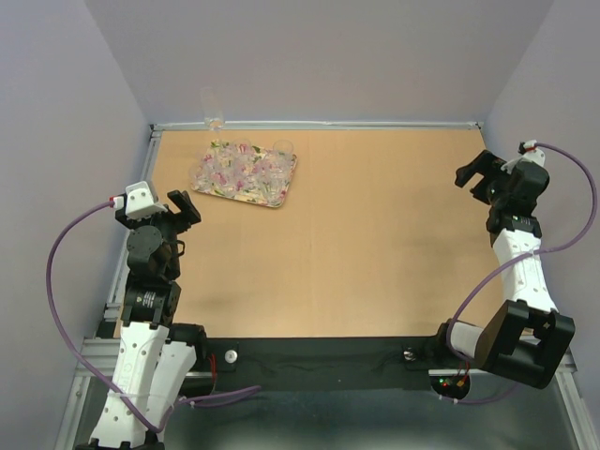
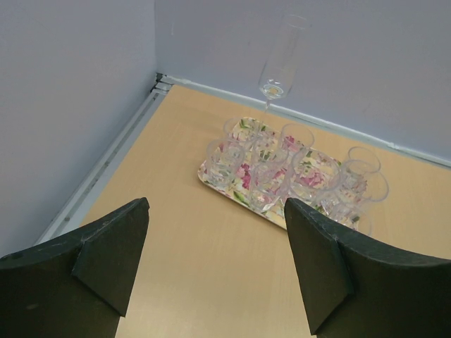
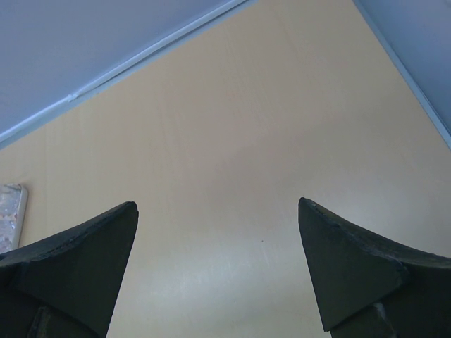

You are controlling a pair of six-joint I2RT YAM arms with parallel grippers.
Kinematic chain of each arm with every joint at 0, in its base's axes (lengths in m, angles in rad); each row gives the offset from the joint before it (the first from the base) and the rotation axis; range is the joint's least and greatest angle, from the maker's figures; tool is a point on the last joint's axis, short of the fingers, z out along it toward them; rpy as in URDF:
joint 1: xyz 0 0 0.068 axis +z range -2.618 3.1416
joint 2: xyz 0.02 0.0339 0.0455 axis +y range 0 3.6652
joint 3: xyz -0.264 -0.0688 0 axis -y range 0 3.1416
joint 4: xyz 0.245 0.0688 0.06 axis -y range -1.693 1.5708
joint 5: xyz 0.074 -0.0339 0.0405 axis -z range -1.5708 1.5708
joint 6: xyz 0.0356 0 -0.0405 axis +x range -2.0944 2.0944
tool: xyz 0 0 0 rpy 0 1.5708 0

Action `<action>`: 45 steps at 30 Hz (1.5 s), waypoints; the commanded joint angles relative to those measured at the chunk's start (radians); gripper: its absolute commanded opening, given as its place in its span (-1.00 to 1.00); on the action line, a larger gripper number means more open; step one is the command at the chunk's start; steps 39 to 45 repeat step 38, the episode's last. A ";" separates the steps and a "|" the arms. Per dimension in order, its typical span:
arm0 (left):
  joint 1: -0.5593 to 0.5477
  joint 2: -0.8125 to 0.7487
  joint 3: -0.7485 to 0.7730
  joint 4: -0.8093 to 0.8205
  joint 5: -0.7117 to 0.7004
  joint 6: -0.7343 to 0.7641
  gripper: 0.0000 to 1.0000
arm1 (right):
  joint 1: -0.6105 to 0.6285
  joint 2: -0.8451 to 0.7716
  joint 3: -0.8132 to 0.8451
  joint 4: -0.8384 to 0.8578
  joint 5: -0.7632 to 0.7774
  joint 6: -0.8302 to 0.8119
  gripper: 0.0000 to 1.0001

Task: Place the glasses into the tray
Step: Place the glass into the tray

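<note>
Tan table [image 1: 375, 253] from above: tray [image 1: 273, 201], holding the glasses [image 1: 246, 169], sits upper left. The left pincer [image 1: 185, 212] is lower-left of it and the right pincer [image 1: 476, 175] is far right, both spread and empty. Left wrist: jaws wide, glasses at centre. Right wrist: jaws wide, tray edge at left.

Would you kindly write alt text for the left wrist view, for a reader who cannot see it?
A floral tray near the table's far corner carries a cluster of small clear glasses, with a tall flute standing behind it by the wall. The left gripper's dark fingers frame the bottom, open and empty.
</note>
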 commanded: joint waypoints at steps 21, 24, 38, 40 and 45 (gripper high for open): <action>0.002 -0.003 -0.007 0.056 0.010 0.015 0.79 | -0.002 -0.038 -0.009 0.064 0.116 0.021 1.00; 0.000 -0.003 -0.007 0.056 0.011 0.015 0.79 | -0.005 -0.040 -0.009 0.066 0.133 0.015 1.00; 0.002 -0.004 -0.009 0.054 0.011 0.015 0.79 | -0.013 -0.019 -0.017 0.072 0.115 -0.054 1.00; 0.002 -0.004 -0.009 0.054 0.011 0.015 0.79 | -0.013 -0.019 -0.017 0.072 0.115 -0.054 1.00; 0.002 -0.004 -0.009 0.054 0.011 0.015 0.79 | -0.013 -0.019 -0.017 0.072 0.115 -0.054 1.00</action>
